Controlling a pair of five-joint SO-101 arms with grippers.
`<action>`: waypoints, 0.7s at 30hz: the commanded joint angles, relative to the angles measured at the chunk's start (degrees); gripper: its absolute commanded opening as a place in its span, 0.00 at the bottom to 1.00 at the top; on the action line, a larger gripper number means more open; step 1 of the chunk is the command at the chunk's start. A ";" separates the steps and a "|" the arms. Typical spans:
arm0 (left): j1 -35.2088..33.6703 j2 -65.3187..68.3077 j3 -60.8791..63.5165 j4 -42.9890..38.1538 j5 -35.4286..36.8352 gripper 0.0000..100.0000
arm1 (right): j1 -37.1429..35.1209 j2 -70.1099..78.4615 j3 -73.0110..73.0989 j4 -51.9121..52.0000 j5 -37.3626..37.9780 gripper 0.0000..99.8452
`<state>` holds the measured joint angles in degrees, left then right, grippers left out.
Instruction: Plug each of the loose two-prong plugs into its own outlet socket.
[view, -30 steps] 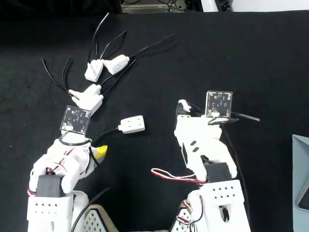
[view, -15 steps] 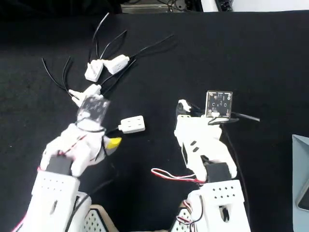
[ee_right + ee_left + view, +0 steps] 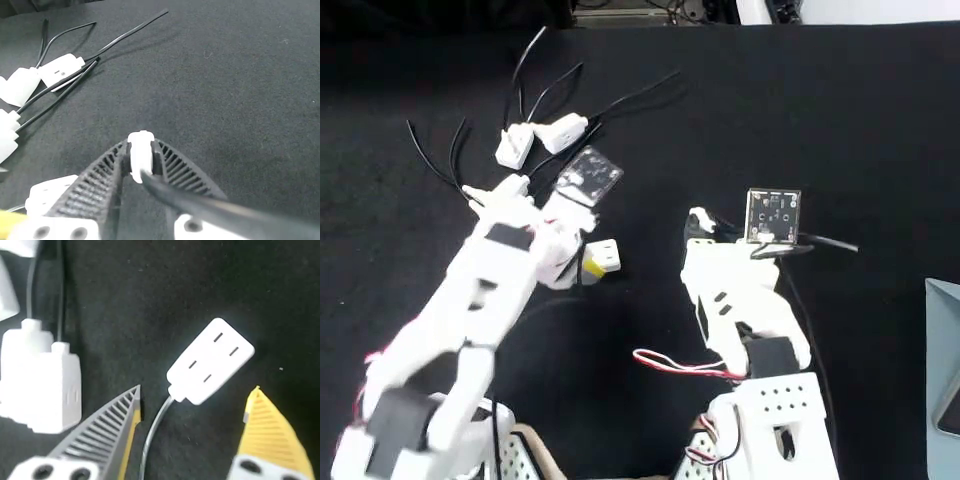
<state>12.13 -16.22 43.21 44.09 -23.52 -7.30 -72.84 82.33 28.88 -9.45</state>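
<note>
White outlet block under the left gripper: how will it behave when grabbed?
Outlet block looks small, rigid plastic: probably light, may skid if nudged. Its thin cord looks flexible, likely trailing and tugging slightly. Smooth flat faces might slip in the grip.

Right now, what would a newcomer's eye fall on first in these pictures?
The left arm's open hand hangs over a white rectangular outlet socket block on the black cloth table. The right hand is shut on a small white plug with a black cord near the table's middle. More white plugs with black wires lie clustered beyond the left arm.
</note>
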 commanded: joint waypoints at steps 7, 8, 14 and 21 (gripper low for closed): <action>1.27 19.52 -17.63 -1.14 -4.75 0.32 | -0.35 -0.40 -0.40 -1.23 0.00 0.01; 1.27 20.48 -18.33 -1.14 -4.75 0.32 | -0.35 -0.40 -0.40 -1.23 0.00 0.01; 1.36 22.15 -19.56 -1.14 -4.31 0.28 | -0.35 -0.40 -0.40 -1.23 0.00 0.01; 1.45 22.15 -16.84 -0.70 -4.31 0.13 | -0.35 -0.40 -0.31 -1.23 0.00 0.01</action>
<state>12.84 6.37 26.77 44.00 -27.56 -7.30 -72.84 82.33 28.88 -9.45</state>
